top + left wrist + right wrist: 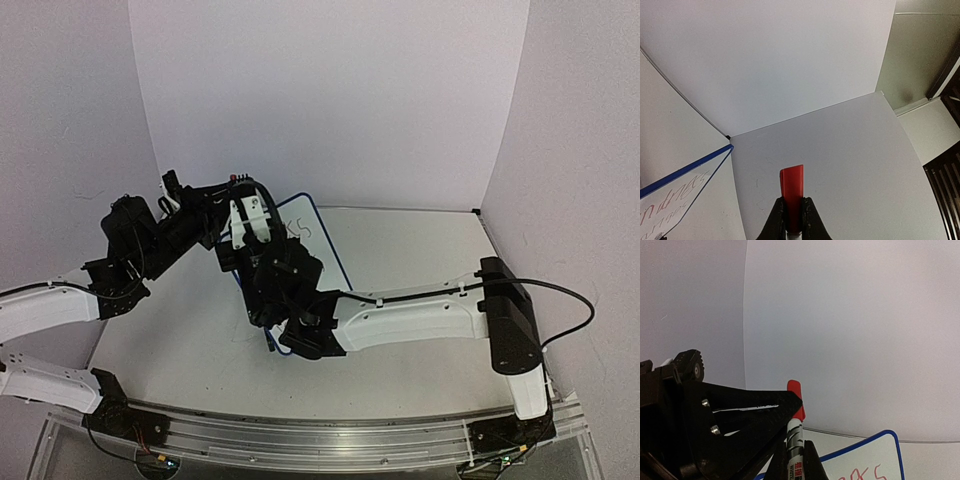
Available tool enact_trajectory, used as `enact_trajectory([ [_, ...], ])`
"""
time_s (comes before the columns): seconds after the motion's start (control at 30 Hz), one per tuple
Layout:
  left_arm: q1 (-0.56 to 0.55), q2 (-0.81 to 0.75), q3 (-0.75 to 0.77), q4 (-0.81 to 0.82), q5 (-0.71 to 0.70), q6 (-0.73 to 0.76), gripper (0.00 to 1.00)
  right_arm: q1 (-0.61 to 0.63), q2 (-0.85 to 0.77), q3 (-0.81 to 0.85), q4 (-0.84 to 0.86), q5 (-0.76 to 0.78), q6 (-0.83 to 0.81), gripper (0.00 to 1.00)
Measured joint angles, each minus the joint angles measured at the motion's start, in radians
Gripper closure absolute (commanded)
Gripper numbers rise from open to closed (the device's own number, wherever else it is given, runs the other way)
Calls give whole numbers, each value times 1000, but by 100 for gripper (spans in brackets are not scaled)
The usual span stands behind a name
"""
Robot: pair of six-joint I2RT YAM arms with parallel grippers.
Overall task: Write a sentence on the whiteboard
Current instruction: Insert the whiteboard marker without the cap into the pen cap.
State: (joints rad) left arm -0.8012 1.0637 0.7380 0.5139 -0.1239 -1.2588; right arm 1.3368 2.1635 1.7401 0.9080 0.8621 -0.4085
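The whiteboard lies tilted on the table, mostly hidden under both arms. Part of the red sentence shows on it; it also shows in the left wrist view and the right wrist view. My right gripper is shut on a marker's white printed barrel, held upright above the board. My left gripper is shut on the marker's red cap, which sits on the barrel's top end. The two grippers meet above the board's left part.
White walls close in the table at the back and both sides. The grey table top stretches to the right of the board. The blue frame edge of the board is at the left in the left wrist view.
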Motion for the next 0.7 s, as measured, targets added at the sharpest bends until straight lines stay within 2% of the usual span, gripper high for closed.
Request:
enact_trajectory([
  [0.37,6,7,0,11,-1,-2,100,-11,6,5,6,-19,-2,100],
  [0.5,6,-3,0,-13,6,12,92,-11,4,-28,46,-37,-1,100],
  [0.7,2,-23,26,-133,42,80,80,-9,2,-88,127,-44,-62,100],
])
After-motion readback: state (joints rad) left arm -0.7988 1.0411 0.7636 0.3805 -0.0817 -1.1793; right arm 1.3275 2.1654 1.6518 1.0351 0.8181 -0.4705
